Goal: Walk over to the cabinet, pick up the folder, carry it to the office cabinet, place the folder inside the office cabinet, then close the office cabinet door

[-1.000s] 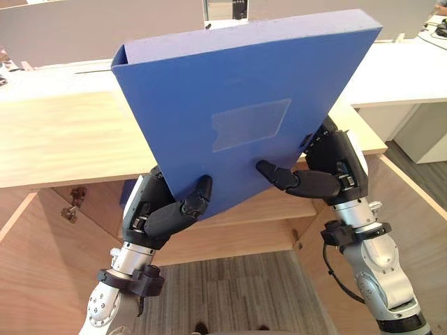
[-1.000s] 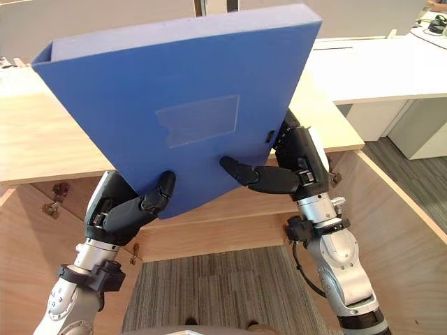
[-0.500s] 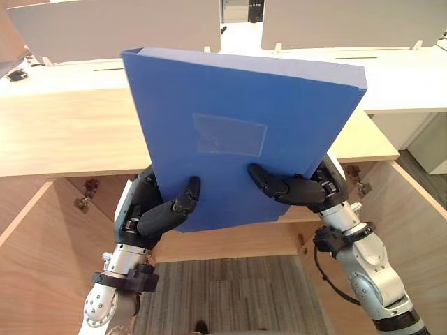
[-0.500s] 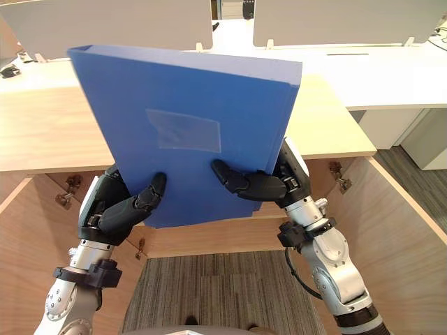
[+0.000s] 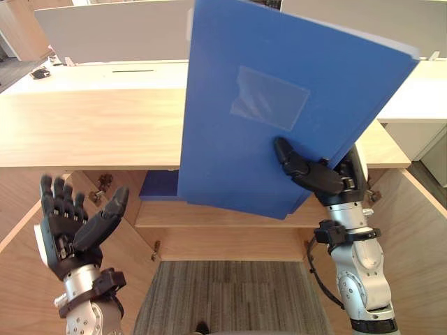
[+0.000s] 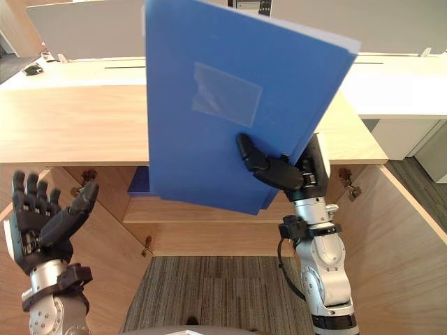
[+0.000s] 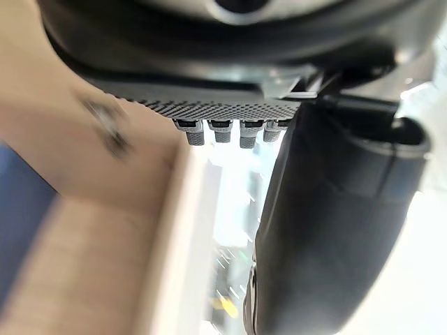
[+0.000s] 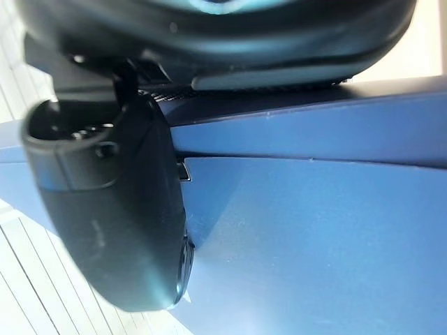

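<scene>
Left hand (image 5: 73,227): let go, now wide open at 8 o'clock.
Right hand (image 5: 323,180): pinches folder (image 5: 237,139) alone.
Tip: grip tight, slide onto shelf (image 5: 209,220).

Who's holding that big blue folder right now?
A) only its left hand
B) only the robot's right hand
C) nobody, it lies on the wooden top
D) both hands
B: the right hand pinches the large flat blue folder, thumb on its front, while the left hand is apart from it with straight fingers, holding nothing.
</scene>
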